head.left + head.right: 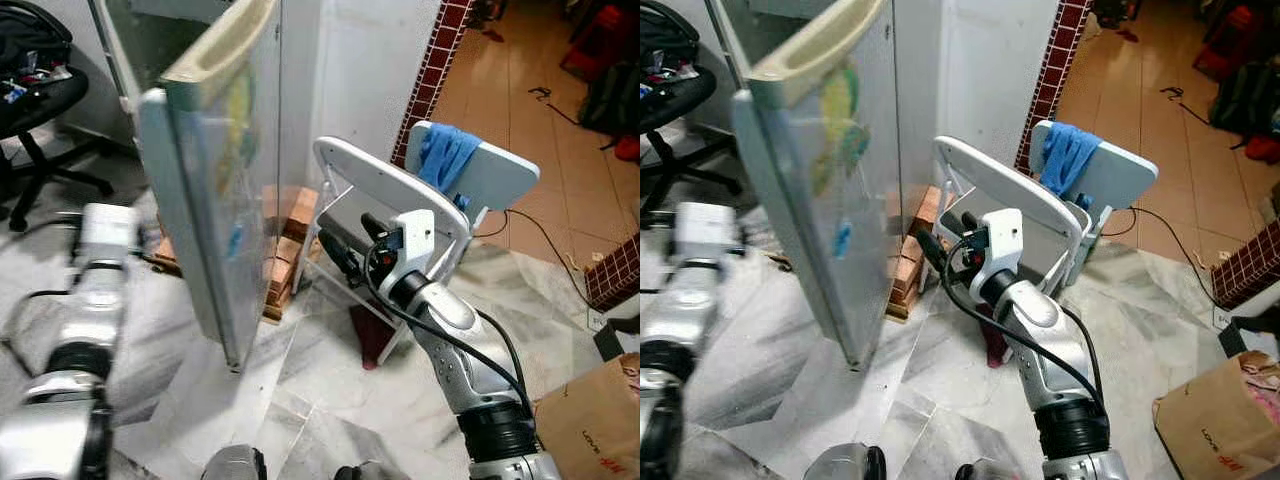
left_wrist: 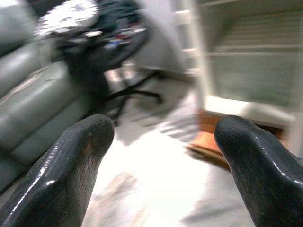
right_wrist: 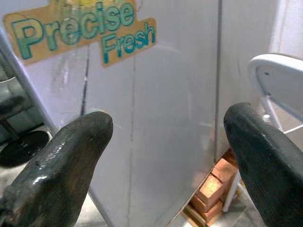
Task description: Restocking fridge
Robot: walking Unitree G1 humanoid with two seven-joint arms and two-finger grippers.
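Facing the fridge door (image 1: 215,190) – right hand (image 3: 165,156) spread (left hand (image 2: 165,165) too) – empty.

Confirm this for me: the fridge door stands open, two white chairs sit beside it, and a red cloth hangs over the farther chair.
One thing is wrong: the cloth is blue, not red, as the left eye view shows. The rest holds: the fridge door stands open, and two white chairs sit beside it, the nearer chair and the farther chair that carries the cloth.
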